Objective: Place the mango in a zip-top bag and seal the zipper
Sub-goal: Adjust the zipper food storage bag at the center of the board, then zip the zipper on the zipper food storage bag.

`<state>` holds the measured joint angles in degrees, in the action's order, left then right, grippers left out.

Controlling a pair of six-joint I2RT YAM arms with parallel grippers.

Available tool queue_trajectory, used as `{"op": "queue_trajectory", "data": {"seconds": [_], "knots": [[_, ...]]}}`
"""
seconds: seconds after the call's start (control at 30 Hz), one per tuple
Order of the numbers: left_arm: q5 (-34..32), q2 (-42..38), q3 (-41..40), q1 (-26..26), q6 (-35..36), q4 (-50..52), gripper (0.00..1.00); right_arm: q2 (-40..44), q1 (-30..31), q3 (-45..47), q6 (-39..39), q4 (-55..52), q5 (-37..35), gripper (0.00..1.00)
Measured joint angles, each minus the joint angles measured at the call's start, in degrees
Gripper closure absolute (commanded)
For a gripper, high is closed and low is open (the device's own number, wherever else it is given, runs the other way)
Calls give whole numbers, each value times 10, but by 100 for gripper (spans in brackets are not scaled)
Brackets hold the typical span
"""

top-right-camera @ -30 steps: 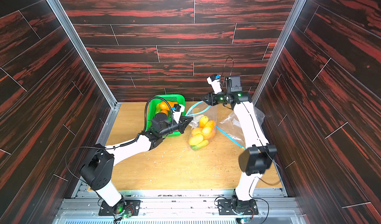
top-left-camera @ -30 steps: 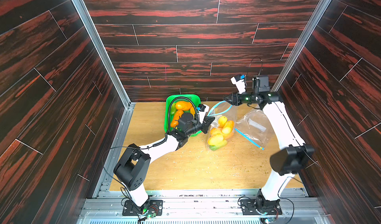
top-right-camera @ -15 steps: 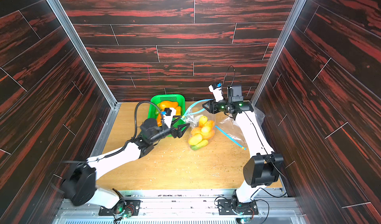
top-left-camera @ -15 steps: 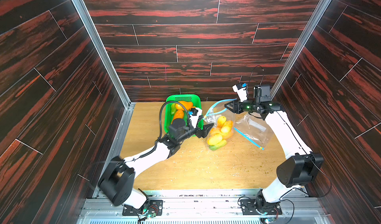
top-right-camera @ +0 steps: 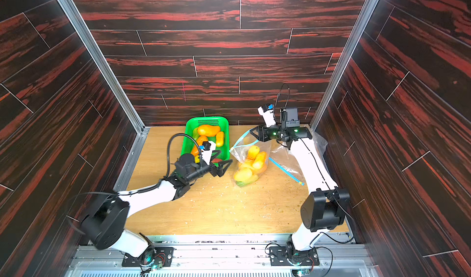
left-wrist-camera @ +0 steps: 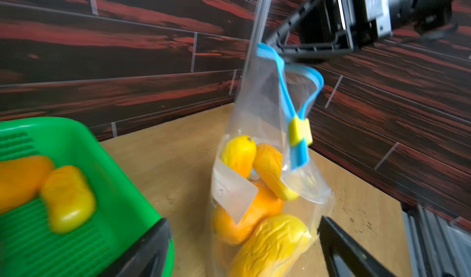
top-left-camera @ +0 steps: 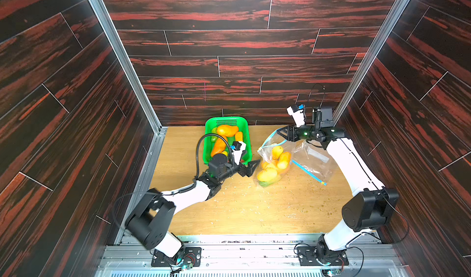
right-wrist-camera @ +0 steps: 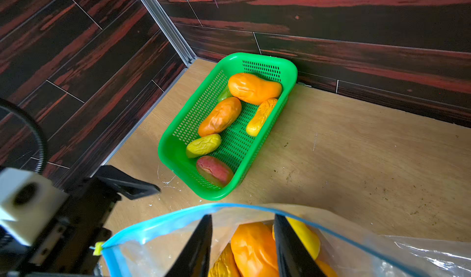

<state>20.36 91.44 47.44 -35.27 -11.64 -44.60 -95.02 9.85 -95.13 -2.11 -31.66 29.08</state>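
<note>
Mangoes, bagged: several yellow and orange pieces are heaped in the bottom of the zip-top bag, which stands on the table just beside the near end of the green basket.

Right gripper: the fingers are part-way closed, with a gap between them in the wrist view. The bag's blue zipper strip is caught at their tips, and the bag hangs from there with its mouth gaping. Pinched or merely hooked: cannot tell. The yellow slider sits where the strip's two halves meet. The gripper is slanted downward, raised above the table and pointing toward the basket side. The wrist is near the far right corner, and the forearm slopes back to a raised elbow over the near right edge.

Left gripper: the fingers are spread wide and hold nothing. Their tips are just beside the bag's lower half; contact cannot be told. The gripper is well above the table and aimed at the bag. The forearm runs back across the table to an elbow at the near left.

Loose mangoes: several lie in the basket.

Second clear bag: it lies flat on the table under the right forearm.
</note>
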Motion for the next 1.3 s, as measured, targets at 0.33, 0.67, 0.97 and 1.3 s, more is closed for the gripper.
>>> {"op": "queue_trajectory", "data": {"seconds": [0.33, 0.67, 0.97, 1.3], "knots": [[57, 56, 52, 0, -11, -61, 10, 0, 0, 7, 0, 1, 0, 62], [78, 77, 86, 3, -16, -82, 66, 5, 0, 19, 2, 4, 0, 62], [95, 77, 99, 12, 5, -65, 84, 51, 0, 45, -10, 13, 29, 62], [114, 57, 175, 15, 70, 40, 80, 93, 0, 49, -40, 25, 77, 62]]}}
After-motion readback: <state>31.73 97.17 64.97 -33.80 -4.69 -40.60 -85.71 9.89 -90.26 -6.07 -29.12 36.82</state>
